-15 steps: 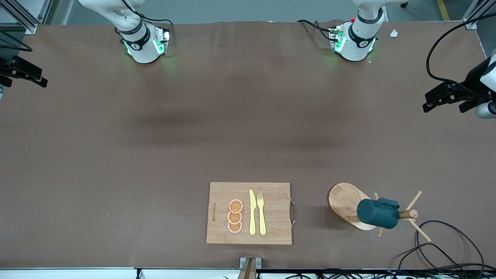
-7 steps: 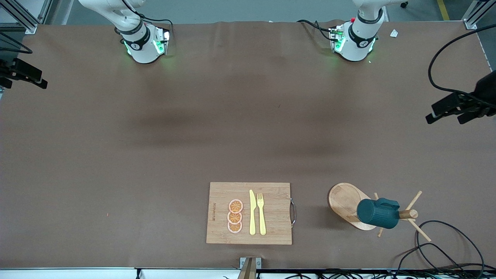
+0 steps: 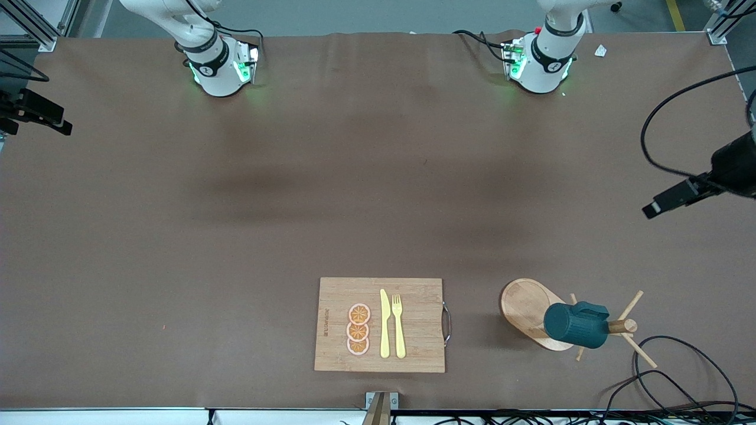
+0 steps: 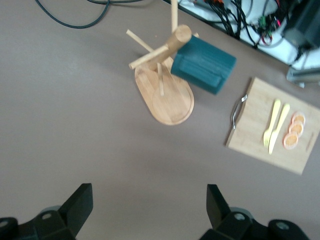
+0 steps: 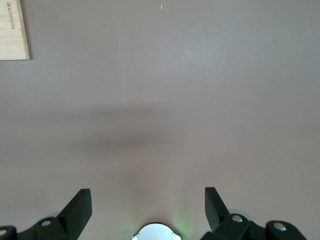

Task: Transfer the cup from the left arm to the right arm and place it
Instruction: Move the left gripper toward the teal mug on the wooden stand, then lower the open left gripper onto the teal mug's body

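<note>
High front camera facing the arms, wrist cameras looking down, all sharing the cutting board (image 3: pixel 381 324).

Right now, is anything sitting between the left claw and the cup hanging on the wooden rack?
Nothing visible. The left claw is open above bare table, and the cup hangs on a peg of the wooden rack. The cutting board lies off to the side.

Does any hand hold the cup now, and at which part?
No. Both hands, left and right, are open and empty; the cup hangs on the wooden peg rack.

Both grippers (image 4: pixel 145 210) (image 5: pixel 145 210) agape (seemingly aloft)
</note>
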Motion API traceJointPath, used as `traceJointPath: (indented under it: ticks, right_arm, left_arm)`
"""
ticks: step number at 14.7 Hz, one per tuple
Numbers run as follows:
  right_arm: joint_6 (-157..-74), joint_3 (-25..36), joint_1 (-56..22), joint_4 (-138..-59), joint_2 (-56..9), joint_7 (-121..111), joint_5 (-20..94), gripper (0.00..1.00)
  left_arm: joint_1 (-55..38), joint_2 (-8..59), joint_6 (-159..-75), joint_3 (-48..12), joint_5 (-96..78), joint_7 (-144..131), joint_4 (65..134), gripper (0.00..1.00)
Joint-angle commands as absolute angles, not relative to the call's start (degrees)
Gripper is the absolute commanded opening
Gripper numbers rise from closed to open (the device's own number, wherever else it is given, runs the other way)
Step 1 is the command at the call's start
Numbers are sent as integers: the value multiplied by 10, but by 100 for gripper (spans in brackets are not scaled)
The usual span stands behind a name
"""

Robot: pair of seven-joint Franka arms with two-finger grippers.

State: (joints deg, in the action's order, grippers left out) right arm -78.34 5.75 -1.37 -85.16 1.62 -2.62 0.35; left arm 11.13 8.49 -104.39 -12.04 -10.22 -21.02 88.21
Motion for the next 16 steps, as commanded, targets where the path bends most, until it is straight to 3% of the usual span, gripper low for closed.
traceJointPath:
  ticks: [1, 5, 10, 16]
  right_arm:
    - [-780, 56, -9, -843, 12, -25, 9, 100]
    - [-780, 56, -9, -843, 12, -24, 10, 100]
    - [-780, 56, -9, -843, 12, -24, 10, 100]
    - [-779, 56, -9, -843, 12, -24, 10, 100]
  left_arm:
    - [105, 80, -1143, -131, -106, -301, 946, 100]
    - [92, 105, -1267, -138, -106, -454, 991, 100]
    - [80, 156, -1366, -140, -112, -674, 991, 100]
    - [79, 199, -1397, -140, -144, -716, 963, 100]
